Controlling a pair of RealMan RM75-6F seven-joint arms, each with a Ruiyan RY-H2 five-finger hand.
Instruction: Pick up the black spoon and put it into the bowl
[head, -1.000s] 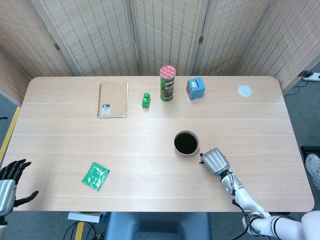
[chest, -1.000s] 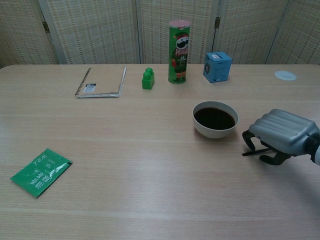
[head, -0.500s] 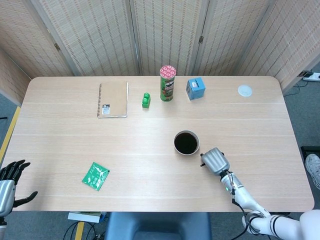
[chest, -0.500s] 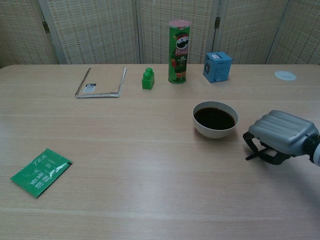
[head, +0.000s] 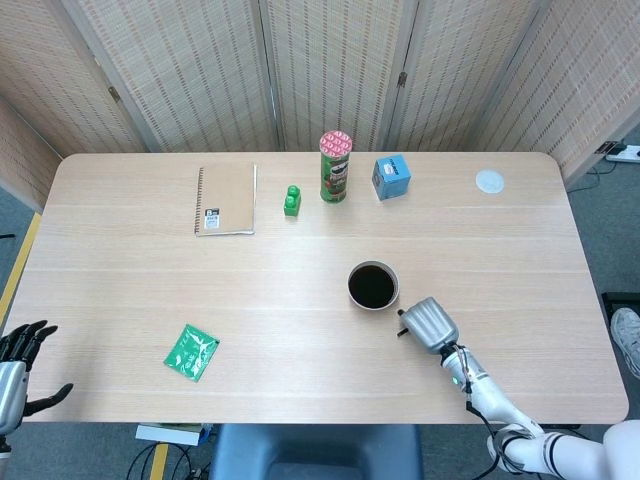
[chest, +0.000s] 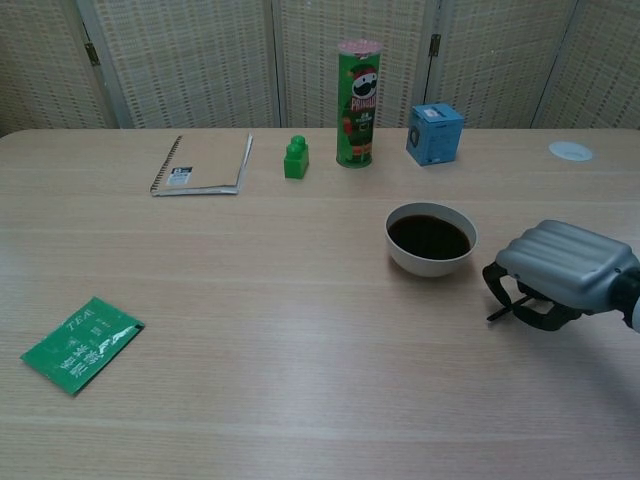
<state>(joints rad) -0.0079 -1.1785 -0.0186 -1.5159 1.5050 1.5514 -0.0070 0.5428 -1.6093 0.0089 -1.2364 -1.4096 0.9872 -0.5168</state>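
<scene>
Gripping the black spoon (chest: 503, 311) just off the table, the right hand (chest: 562, 272) curls beside the bowl (chest: 430, 240). Left hand (head: 20, 365) hangs released, fingers apart.

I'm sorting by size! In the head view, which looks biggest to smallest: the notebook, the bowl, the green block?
1. Notebook, clearly the biggest.
2. Bowl, smaller.
3. Green toy block, the smallest by far.
</scene>
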